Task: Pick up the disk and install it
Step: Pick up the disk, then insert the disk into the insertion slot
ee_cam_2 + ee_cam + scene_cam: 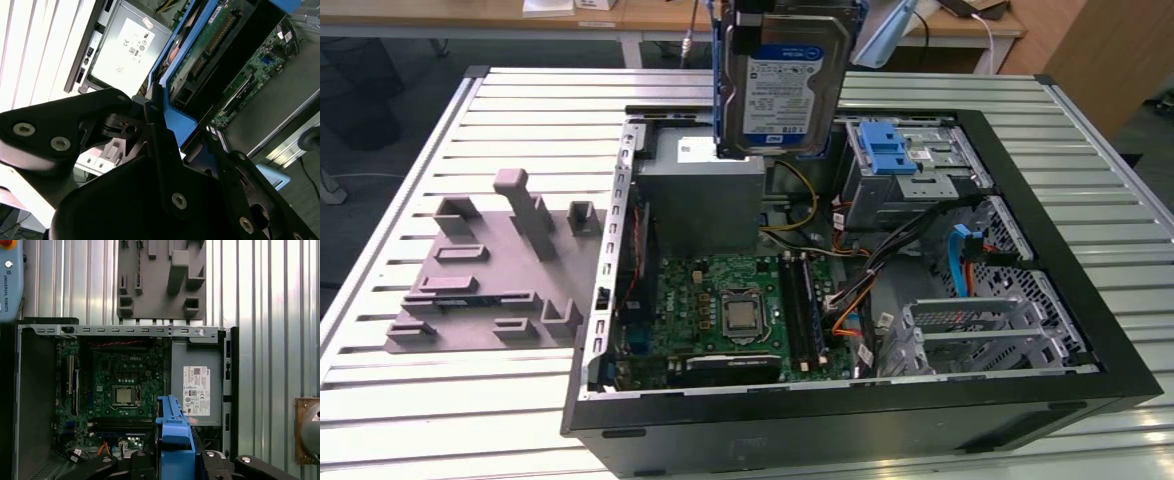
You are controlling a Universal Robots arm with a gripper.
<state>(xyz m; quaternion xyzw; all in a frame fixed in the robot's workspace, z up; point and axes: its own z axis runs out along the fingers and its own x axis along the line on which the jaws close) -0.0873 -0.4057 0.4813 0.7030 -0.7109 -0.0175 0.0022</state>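
The gripper (175,464) is clamped on the blue frame of the disk (781,85) and holds it upright in the air, with the labelled face turned to the exterior view. The disk hangs over the far part of the open computer case (854,425), above the grey metal box with a white sticker (700,190) and near the drive cage (921,180). The case lies on the slatted tabletop (400,400) toward its edge at the exterior view's right, and a grey moulded fixture (487,270) sits beside the case, toward the opposite edge.
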